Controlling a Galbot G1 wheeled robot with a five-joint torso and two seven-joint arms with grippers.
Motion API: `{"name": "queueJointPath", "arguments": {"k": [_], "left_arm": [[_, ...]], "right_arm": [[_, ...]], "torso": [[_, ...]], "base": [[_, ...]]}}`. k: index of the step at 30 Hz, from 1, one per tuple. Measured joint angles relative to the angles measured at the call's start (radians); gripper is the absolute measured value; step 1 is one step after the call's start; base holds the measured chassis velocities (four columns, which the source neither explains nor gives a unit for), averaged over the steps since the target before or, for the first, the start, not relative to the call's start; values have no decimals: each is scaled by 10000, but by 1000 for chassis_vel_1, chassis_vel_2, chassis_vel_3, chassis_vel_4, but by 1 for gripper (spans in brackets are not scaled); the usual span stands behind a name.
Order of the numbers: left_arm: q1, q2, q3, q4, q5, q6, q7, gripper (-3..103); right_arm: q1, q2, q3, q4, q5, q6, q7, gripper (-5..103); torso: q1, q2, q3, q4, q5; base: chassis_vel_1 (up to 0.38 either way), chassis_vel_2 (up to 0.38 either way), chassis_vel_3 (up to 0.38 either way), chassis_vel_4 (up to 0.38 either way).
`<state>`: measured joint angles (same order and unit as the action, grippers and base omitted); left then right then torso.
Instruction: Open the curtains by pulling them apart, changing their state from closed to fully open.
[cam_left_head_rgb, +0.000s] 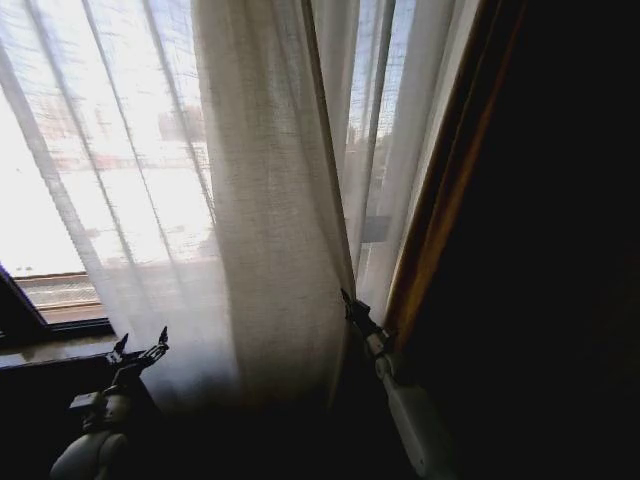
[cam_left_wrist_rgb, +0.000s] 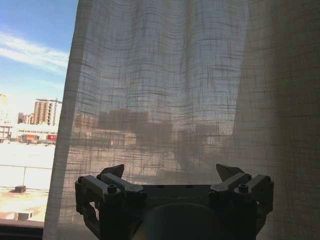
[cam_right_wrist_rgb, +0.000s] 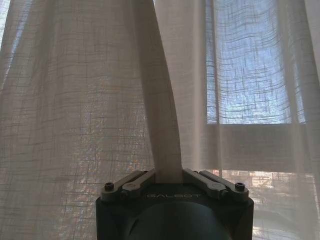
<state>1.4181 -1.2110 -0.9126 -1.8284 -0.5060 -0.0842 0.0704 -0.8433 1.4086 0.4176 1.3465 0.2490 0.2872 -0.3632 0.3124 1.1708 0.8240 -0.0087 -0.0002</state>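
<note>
Clamped on a gathered fold of the curtains, the right gripper reaches up beside a brown drape. Lower, the left gripper hangs spread apart just before the cloth.

Room w/ curtains, window

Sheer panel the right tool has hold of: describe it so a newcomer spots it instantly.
Start at the bright window. The sheer white curtains hang across it; follow the right tool up from the dark lower right. It is shut on one bunched, darker fold, unlike the flat, sunlit panel by the open left tool.
</note>
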Motion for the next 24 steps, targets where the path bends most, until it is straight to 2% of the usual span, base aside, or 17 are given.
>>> {"name": "queueJointPath", "arguments": {"k": [7, 9, 12, 14, 24], "left_arm": [[0, -2, 2, -2, 0, 0, 13, 100], [0, -1, 2, -2, 0, 0, 13, 100], [0, 0, 1, 1, 0, 0, 9, 100], [-1, 1, -3, 3, 0, 0, -3, 100], [0, 0, -1, 1, 0, 0, 0, 100]], "right_arm": [[33, 61, -6, -30, 234, 234, 191, 0], [27, 60, -21, -14, 257, 237, 290, 0], [6, 45, -23, 3, 77, 245, 344, 0], [-28, 16, 9, 28, -14, 233, 263, 0], [-38, -33, 140, 26, -111, 203, 33, 0]], "torso": [[1, -1, 1, -7, 9], [1, -1, 0, -7, 7], [1, -1, 1, 6, -6], [1, -1, 0, 8, -1], [0, 0, 0, -3, 6]], "base": [[-169, -182, 173, 170], [0, 0, 0, 0], [6, 24, -17, -11], [64, 54, -32, -64], [9, 13, -7, -22]]}}
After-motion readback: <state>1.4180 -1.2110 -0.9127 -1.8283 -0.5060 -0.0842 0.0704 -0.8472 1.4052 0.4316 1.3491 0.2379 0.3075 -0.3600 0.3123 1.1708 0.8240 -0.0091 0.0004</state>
